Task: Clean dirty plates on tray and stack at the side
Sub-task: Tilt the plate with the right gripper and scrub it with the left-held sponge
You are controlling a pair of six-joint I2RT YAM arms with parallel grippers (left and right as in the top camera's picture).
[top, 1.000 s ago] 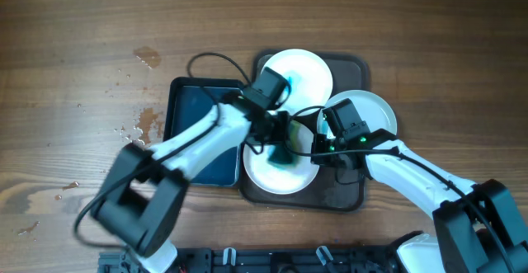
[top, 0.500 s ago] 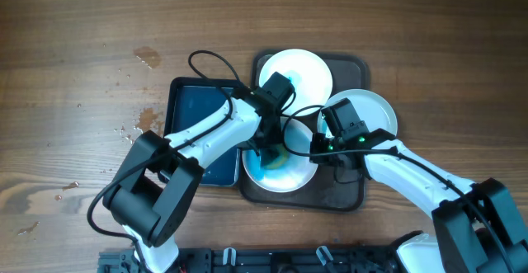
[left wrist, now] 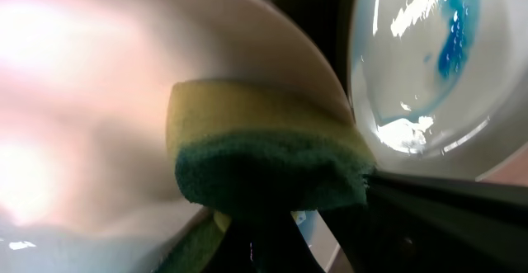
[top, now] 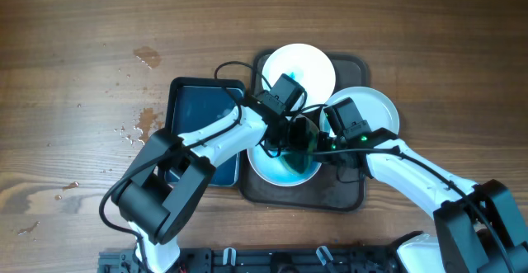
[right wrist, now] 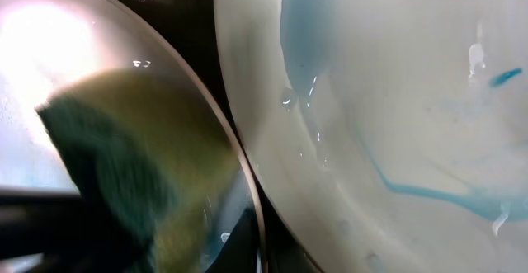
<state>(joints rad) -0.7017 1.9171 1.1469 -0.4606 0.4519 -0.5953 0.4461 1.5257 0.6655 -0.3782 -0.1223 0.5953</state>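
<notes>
Broadly, a brown wooden counter [top: 82, 25] fills the overhead view, and wet spots [top: 147, 56] are seen toward its left edge; nothing of the room beyond it is shown.

The tray [top: 342, 192] is set at the middle of the counter, closer to the near edge, with its long axis running from the far edge to the near edge. Just beside it on the left, a smaller basin [top: 190, 108] is laid the same way, its inside a dark blue.

Three plates are carried flat by the tray. The far plate [top: 301, 63] is set at the tray's far end. The right plate [top: 375, 108] overhangs the tray's right rim. The near plate [top: 272, 170] lies in the near left corner and is marked with a blue-green smear.

A sponge [left wrist: 264, 162], yellow with a green face, is clenched in the left gripper [top: 290, 137] and pressed against a plate's white surface. The right gripper [top: 323, 145] is held just beside it over the tray; it is clenched.
</notes>
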